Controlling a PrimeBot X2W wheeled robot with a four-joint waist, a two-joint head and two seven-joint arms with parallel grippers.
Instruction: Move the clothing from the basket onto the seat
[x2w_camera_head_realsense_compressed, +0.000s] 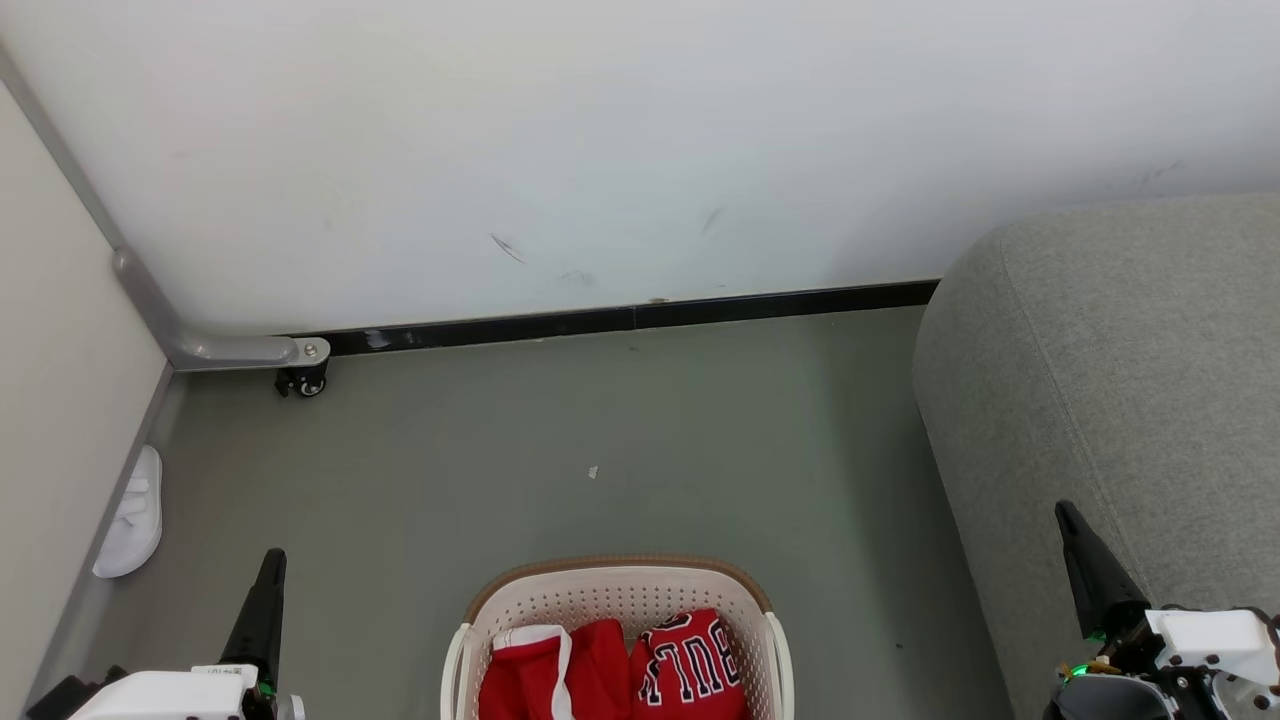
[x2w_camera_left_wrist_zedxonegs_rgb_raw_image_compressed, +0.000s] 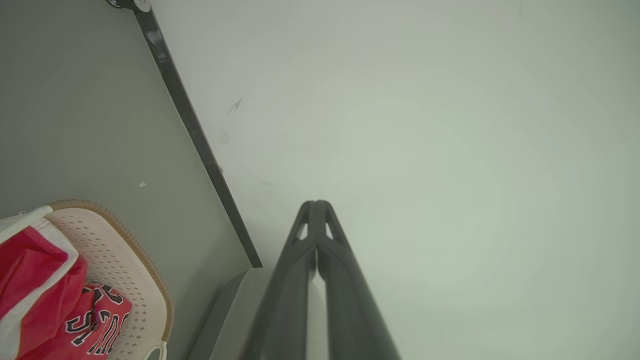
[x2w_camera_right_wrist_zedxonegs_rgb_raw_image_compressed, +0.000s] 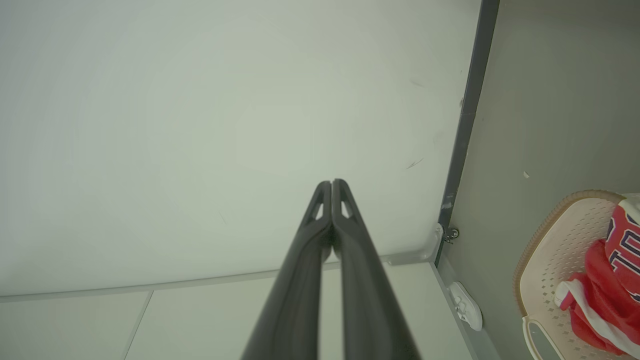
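The cream basket (x2w_camera_head_realsense_compressed: 615, 590) with a brown rim stands on the floor at the bottom centre of the head view. Inside lie the red shorts (x2w_camera_head_realsense_compressed: 545, 670) with white trim on the left and the red jersey (x2w_camera_head_realsense_compressed: 695, 665) with "BULLS" lettering on the right. The grey seat (x2w_camera_head_realsense_compressed: 1120, 400) rises to the right of the basket. My left gripper (x2w_camera_head_realsense_compressed: 272, 560) is shut at the lower left, apart from the basket. Shut too, my right gripper (x2w_camera_head_realsense_compressed: 1065, 515) hangs at the lower right in front of the seat. Both wrist views show the basket (x2w_camera_left_wrist_zedxonegs_rgb_raw_image_compressed: 120, 255) (x2w_camera_right_wrist_zedxonegs_rgb_raw_image_compressed: 550, 235) off to one side, and fingers pressed together (x2w_camera_left_wrist_zedxonegs_rgb_raw_image_compressed: 316, 207) (x2w_camera_right_wrist_zedxonegs_rgb_raw_image_compressed: 332, 186).
A white wall with a dark skirting strip (x2w_camera_head_realsense_compressed: 620, 320) closes the back. At the left stands a cream panel with a grey foot and castor (x2w_camera_head_realsense_compressed: 305, 380). A white slipper (x2w_camera_head_realsense_compressed: 135, 515) lies beside it. Bare grey floor (x2w_camera_head_realsense_compressed: 600, 440) lies between wall, basket and seat.
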